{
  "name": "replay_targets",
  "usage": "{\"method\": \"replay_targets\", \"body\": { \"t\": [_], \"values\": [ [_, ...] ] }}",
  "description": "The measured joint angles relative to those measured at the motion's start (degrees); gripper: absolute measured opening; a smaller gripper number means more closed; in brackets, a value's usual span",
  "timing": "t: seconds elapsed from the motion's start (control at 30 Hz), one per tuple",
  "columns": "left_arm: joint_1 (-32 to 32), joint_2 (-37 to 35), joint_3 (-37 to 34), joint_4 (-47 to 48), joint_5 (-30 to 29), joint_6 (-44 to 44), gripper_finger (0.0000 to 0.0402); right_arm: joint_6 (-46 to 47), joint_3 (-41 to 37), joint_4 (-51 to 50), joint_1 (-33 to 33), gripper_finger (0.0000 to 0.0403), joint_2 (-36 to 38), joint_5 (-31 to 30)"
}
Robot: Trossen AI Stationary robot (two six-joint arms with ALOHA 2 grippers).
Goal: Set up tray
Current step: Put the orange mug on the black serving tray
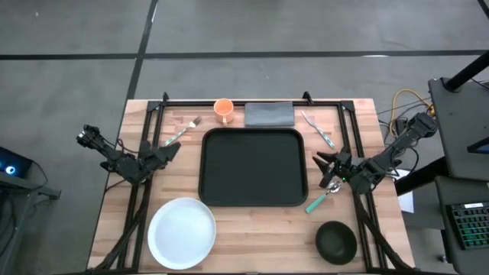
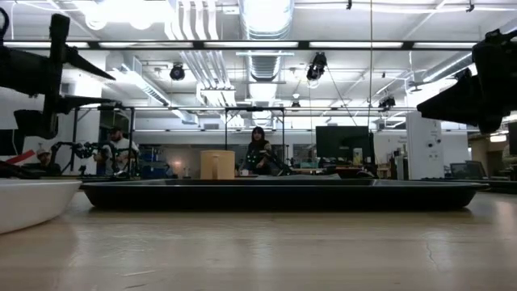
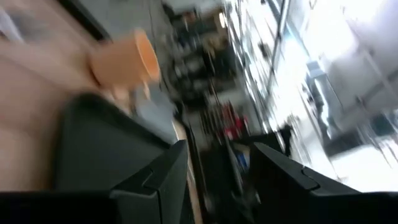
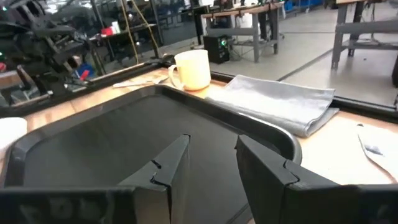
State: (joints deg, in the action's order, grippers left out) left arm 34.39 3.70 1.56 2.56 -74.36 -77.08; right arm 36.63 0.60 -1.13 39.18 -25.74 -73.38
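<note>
The black tray (image 1: pixel 252 168) lies flat in the middle of the wooden table; the low view shows its long rim (image 2: pixel 283 194). My left gripper (image 1: pixel 170 150) hovers just off the tray's left edge, open, pointing toward the tray (image 3: pixel 93 143) and an orange cup (image 3: pixel 124 59). My right gripper (image 1: pixel 319 162) hovers at the tray's right edge, open, with its fingers (image 4: pixel 168 165) over the tray's rim (image 4: pixel 267 134). Neither gripper holds anything.
An orange cup (image 1: pixel 223 109) and a folded grey napkin (image 1: pixel 269 114) sit beyond the tray's far edge. A fork lies far left (image 1: pixel 181 131) and a knife far right (image 1: pixel 319 130). A green-handled spoon (image 1: pixel 319 200), a dark bowl (image 1: pixel 336 241) and a white plate (image 1: pixel 182 233) sit nearer.
</note>
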Motion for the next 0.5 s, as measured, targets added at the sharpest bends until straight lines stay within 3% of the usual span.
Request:
{"method": "replay_targets", "body": {
  "t": [0.13,0.3,0.4,0.5],
  "values": [
    [0.0,0.0,0.0,-1.4,7.6,0.0,0.0156,-1.9,0.0,0.0,0.0,0.0123,0.0,-0.1],
    [0.1,0.5,0.0,-1.6,9.3,-0.1,0.0156,-1.0,0.0,0.0,-0.2,0.0123,0.0,-0.1],
    [0.6,2.4,0.0,-3.0,19.3,-2.2,0.0156,-0.9,0.0,0.0,-0.2,0.0123,0.0,-0.1],
    [0.6,5.4,0.0,-3.5,25.2,-2.7,0.0156,-1.1,0.0,0.0,-0.2,0.0123,0.0,-0.1]
  ]
}}
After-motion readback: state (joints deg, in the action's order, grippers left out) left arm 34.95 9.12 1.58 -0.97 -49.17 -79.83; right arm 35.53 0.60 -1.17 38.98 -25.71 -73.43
